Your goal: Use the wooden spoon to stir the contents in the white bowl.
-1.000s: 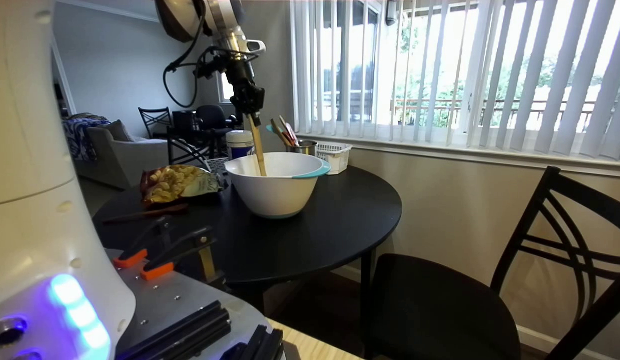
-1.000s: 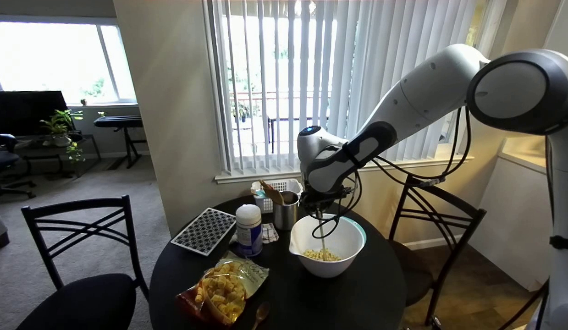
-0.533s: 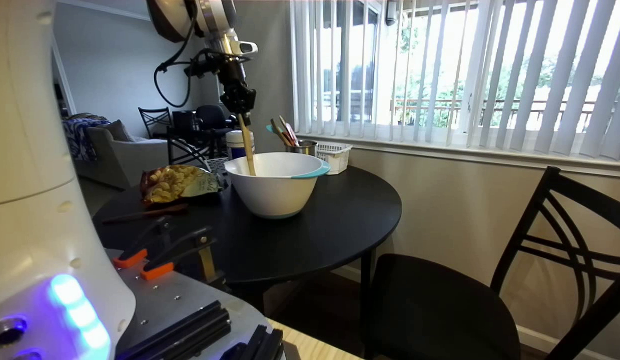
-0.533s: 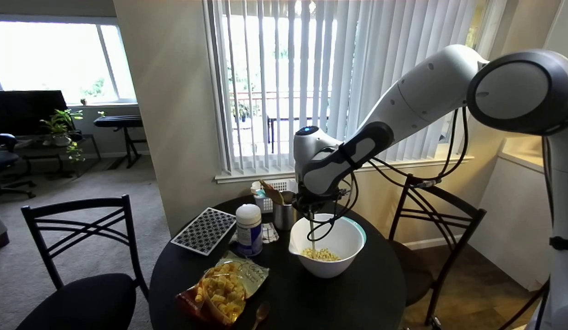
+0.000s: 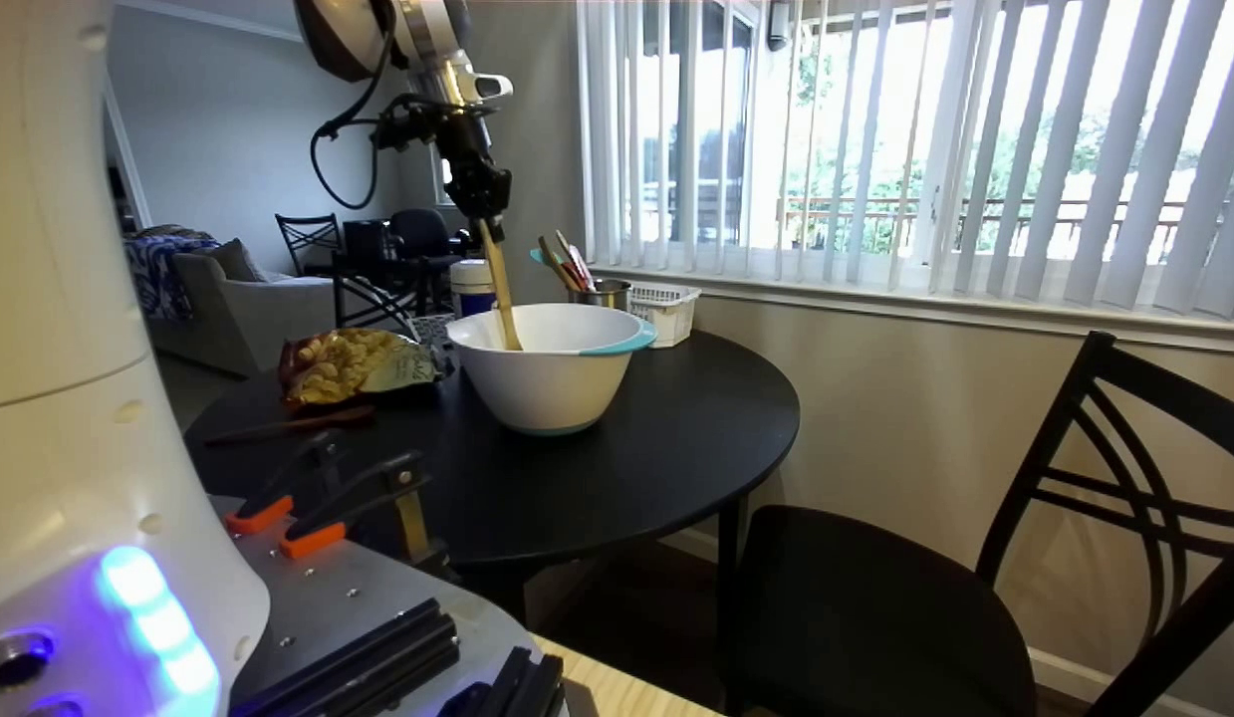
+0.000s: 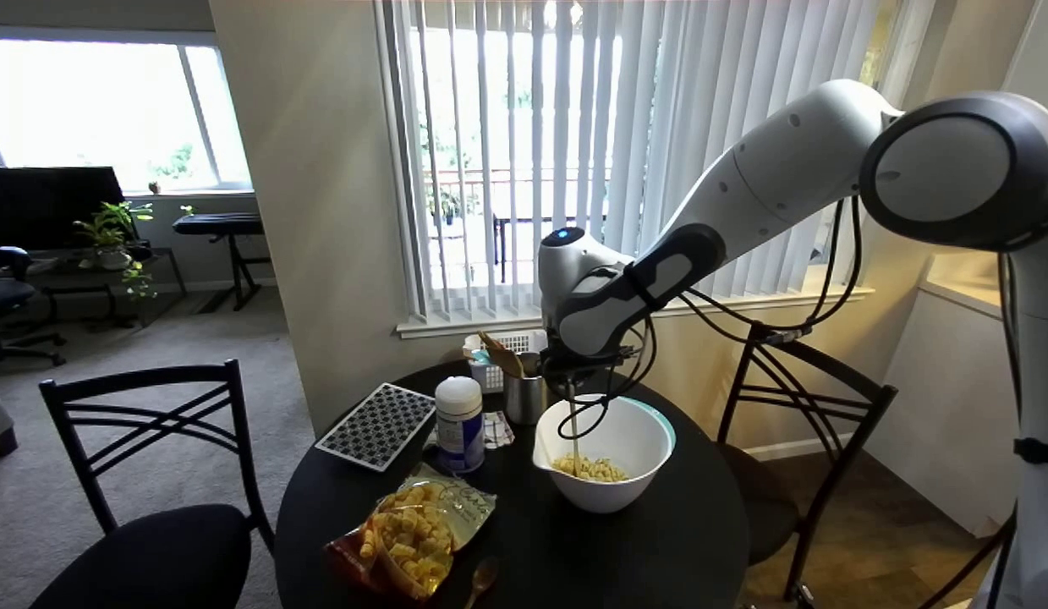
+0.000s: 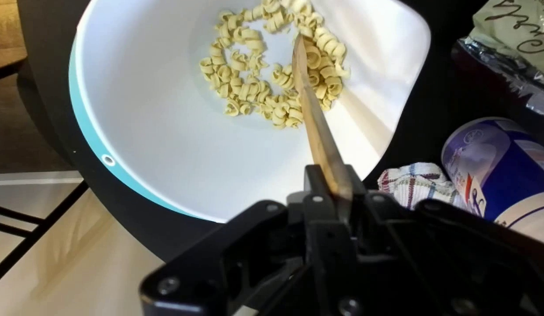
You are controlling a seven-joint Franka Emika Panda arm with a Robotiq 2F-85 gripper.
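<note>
The white bowl (image 5: 552, 390) stands upright on the black table in both exterior views (image 6: 604, 497). It has a turquoise rim part and a spout. In the wrist view the bowl (image 7: 157, 109) holds curly yellow pasta (image 7: 250, 90) on its bottom. My gripper (image 7: 333, 177) is shut on the wooden spoon (image 7: 318, 118). The spoon reaches down into the bowl, its lower end among the pasta on the spout side. In an exterior view the gripper (image 5: 492, 227) is above the bowl's rim and the spoon (image 5: 500, 284) tilts; the bowl wall hides its lower end.
An open snack bag (image 6: 414, 533), a wipes canister (image 6: 460, 427), a checkered cloth (image 7: 414, 182), a metal utensil pot (image 6: 524, 399), a white basket (image 5: 666, 311) and a patterned tray (image 6: 378, 425) are around the bowl. A brown spoon (image 6: 483, 577) lies near the bag.
The gripper and spoon have moved toward the bowl's spout side over the last second. Since half a second ago the gripper has risen slightly and the spoon tilts more. The bowl has not moved.
</note>
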